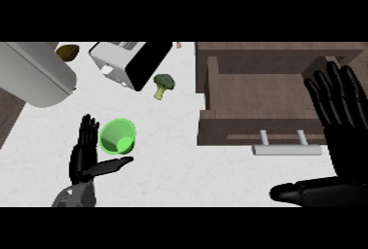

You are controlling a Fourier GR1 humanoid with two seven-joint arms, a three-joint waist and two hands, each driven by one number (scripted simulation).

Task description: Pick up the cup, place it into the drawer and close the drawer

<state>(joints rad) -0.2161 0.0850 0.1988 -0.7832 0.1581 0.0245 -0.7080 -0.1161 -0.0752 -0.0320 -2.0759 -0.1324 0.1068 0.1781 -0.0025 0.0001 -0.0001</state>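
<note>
Right hand (338,141), largest in view and nearest the lens, stands at the right edge with fingers straight and open, thumb out, holding nothing, beside the open drawer (251,97).

From the left: a grey appliance (36,78) fills the corner, a toaster (122,61) sits beyond, broccoli (163,85) lies mid-table (187,170). The left hand (90,155) is upright, fingers straight and open, thumb spread below the green cup (116,136), which lies tipped on the white table with its mouth toward the camera, just beside the fingers; contact cannot be confirmed.

The cup looks light, stiff and smooth, likely to roll or slide; closing fingers and thumb across its wall seems the surest hold. The drawer's handle (285,149) juts toward the camera.
</note>
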